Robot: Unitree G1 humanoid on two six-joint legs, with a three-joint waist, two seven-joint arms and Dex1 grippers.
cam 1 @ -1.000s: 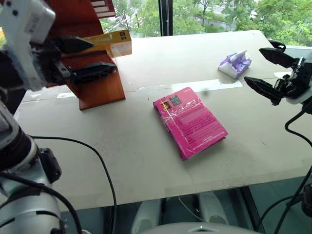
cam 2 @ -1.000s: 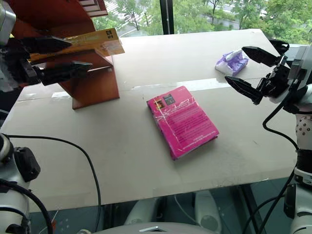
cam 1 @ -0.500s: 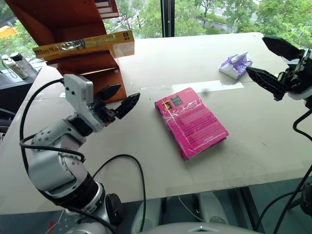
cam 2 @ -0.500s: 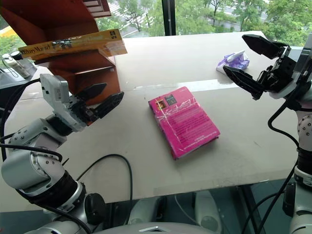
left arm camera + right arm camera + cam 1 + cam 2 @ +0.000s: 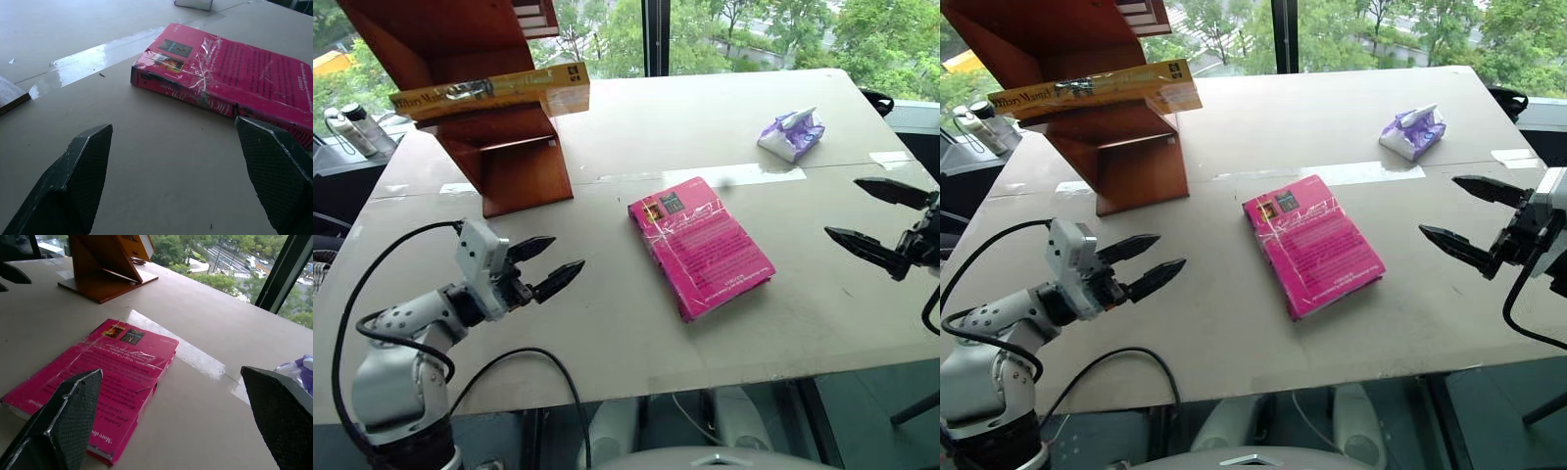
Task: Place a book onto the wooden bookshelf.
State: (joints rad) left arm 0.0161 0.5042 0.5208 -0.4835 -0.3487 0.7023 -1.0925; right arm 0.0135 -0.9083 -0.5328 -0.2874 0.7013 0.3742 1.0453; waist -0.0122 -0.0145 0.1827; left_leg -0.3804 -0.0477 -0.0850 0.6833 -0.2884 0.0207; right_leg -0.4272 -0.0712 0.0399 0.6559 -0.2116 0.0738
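We are looking over a pale table (image 5: 724, 117) where the yellow book (image 5: 489, 90) is already lying on a slanted board of the wooden bookshelf (image 5: 509, 157), at the table's far left corner, with its lettered spine facing us and 1 end jutting past the shelf's right side. A magenta-pink book (image 5: 700, 245) is lying flat near the middle of the table, its back cover up, well apart from the shelf. Our left gripper (image 5: 546, 266) is hovering low over the table in front of the shelf, its 2 black fingers spread apart and holding nothing, pointing toward the pink book. Our right gripper (image 5: 864, 217) is hanging over the table's right edge, its fingers also standing wide apart and empty, pointing toward that same book. A small purple-and-white packet (image 5: 791, 133), possibly tissues, is sitting at the far right of the table. A strip of glossy tape (image 5: 705, 178) is running across the tabletop just behind the pink book.
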